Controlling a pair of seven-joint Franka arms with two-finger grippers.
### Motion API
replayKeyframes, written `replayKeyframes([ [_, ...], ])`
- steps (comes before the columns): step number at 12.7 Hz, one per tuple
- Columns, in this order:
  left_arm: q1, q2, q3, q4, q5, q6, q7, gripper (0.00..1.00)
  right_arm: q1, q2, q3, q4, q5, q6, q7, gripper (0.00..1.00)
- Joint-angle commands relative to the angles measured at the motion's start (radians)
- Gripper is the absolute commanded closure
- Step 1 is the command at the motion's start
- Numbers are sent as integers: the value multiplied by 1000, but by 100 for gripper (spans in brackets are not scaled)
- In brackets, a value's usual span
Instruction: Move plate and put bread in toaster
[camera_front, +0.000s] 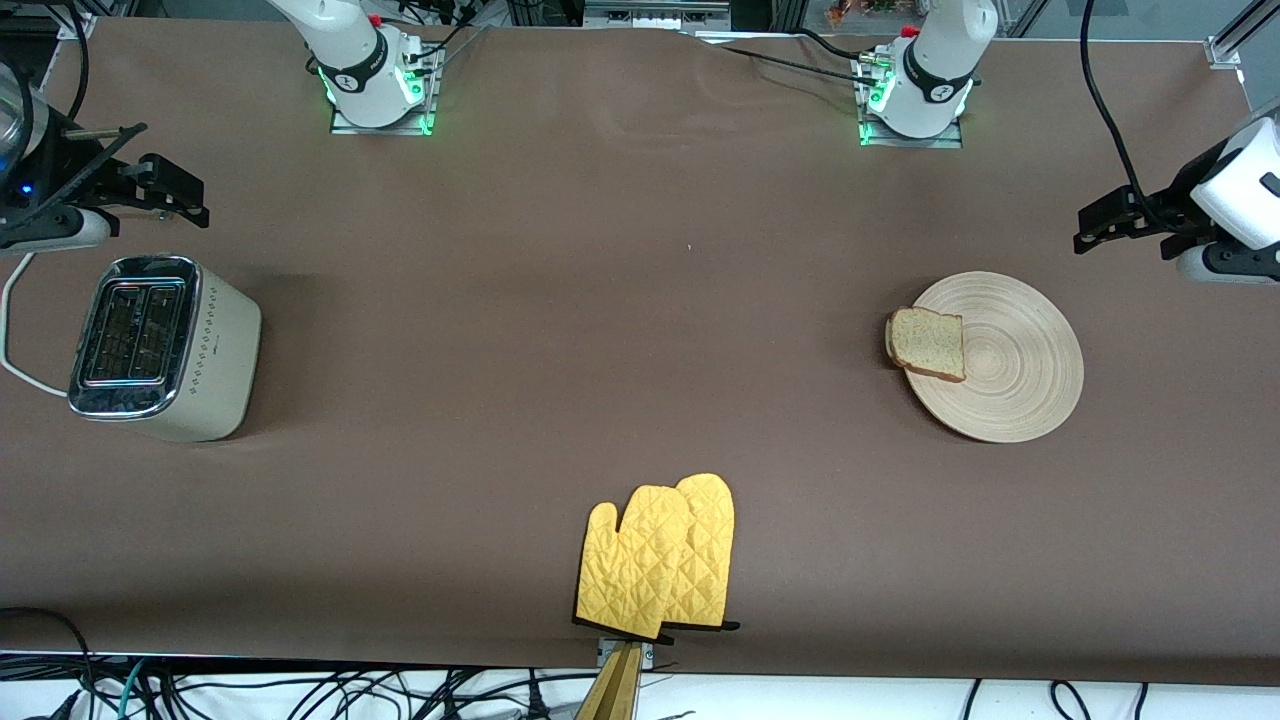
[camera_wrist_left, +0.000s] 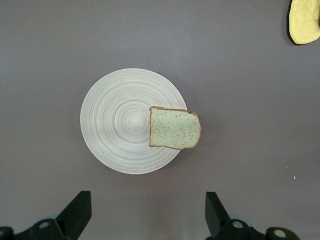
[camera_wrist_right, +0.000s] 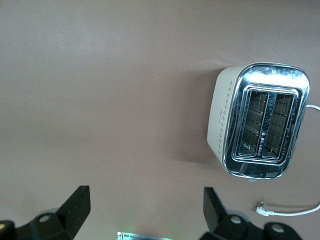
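Observation:
The tan wooden plate (camera_front: 1020, 370) lies on the table toward the left arm's end. The bread (camera_front: 927, 343) lies flat on it and overhangs the rim on the side toward the right arm's end. My left gripper (camera_front: 1090, 228) hangs open and empty above the table, beside the plate; the left wrist view shows its jaws (camera_wrist_left: 147, 205) wide apart, with the plate (camera_wrist_left: 115, 130) and bread (camera_wrist_left: 175, 128) apart from them. The cream toaster (camera_front: 165, 345) stands at the right arm's end, slots empty. My right gripper (camera_front: 190, 200) hangs open and empty (camera_wrist_right: 145, 200) near the toaster (camera_wrist_right: 260, 120).
Two yellow oven mitts (camera_front: 660, 560) lie at the table's edge nearest the front camera, midway along it; one also shows in the left wrist view (camera_wrist_left: 304, 20). The toaster's white cord (camera_front: 15, 330) loops on the table, its plug (camera_wrist_right: 262, 210) lying loose.

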Motion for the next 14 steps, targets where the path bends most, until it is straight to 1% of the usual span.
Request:
replayKeyframes([
  [1, 7, 38, -8, 46, 3, -4, -7, 0, -1, 10, 5, 25, -5, -7, 12, 0],
  [10, 3, 48, -14, 46, 15, 7, -4, 0, 3, 10, 5, 25, -6, -7, 9, 0],
  [14, 6, 51, -11, 46, 21, 64, 7, 0, 3, 10, 6, 25, -6, -7, 9, 0],
])
